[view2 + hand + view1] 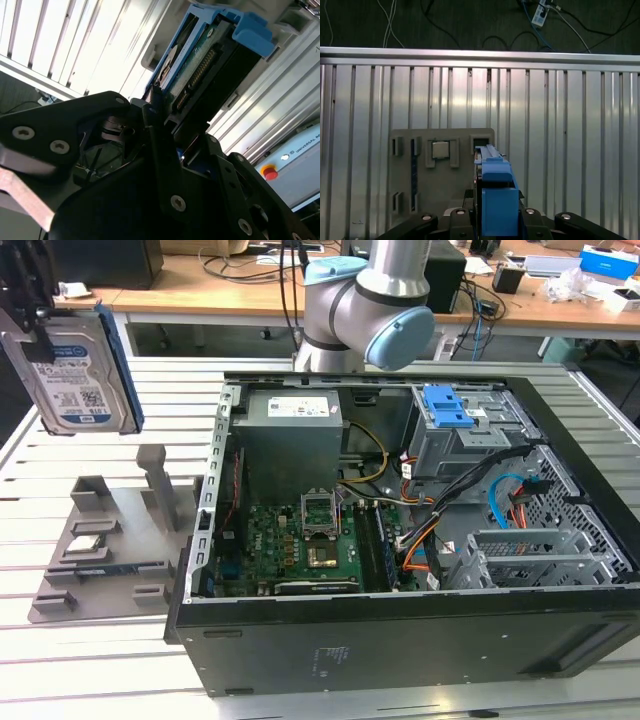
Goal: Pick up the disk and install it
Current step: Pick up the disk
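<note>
1. Hanging at the exterior view's left, the flat silver disk in a blue frame (78, 370) is pinched by the black gripper (42, 340).
2. Second wrist view: fingers (157, 140) squeeze it.
3. First wrist view: it floats over a grey tray (445, 190).

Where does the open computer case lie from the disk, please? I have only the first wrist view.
Observer: In the exterior view the computer case lies open on the table, to the exterior view's right of the disk and apart from it.
Operator: Thank you; how is the disk held?
Observer: The gripper is shut on its upper end, so it hangs upright, label toward the exterior camera.
Operator: And its other face?
Observer: In the second wrist view a green circuit board shows on it, between the black fingers.
</note>
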Motion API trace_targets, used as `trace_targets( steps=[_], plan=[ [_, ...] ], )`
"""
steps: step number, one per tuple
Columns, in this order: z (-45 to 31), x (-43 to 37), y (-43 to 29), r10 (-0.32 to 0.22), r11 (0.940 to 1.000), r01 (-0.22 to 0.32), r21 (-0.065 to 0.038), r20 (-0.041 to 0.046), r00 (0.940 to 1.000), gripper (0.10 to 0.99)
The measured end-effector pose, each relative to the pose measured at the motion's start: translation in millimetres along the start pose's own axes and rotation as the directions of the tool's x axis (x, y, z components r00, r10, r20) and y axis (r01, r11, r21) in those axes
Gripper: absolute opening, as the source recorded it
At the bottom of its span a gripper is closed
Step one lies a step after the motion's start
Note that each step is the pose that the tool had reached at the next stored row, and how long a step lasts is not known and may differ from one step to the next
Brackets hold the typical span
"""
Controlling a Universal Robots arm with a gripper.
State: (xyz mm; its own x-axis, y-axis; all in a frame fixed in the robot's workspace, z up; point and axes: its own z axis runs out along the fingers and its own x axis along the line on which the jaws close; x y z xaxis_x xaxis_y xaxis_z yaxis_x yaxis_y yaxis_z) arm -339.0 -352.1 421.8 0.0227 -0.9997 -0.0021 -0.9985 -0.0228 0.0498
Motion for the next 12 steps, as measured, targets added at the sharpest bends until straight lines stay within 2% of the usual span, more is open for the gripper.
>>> trace_targets(
  steps=[12],
  plan=[
    [-15.5, 0.0, 0.4, 0.0, 1.0, 0.0, -0.001, 0.0, 1.0, 0.365]
  ],
)
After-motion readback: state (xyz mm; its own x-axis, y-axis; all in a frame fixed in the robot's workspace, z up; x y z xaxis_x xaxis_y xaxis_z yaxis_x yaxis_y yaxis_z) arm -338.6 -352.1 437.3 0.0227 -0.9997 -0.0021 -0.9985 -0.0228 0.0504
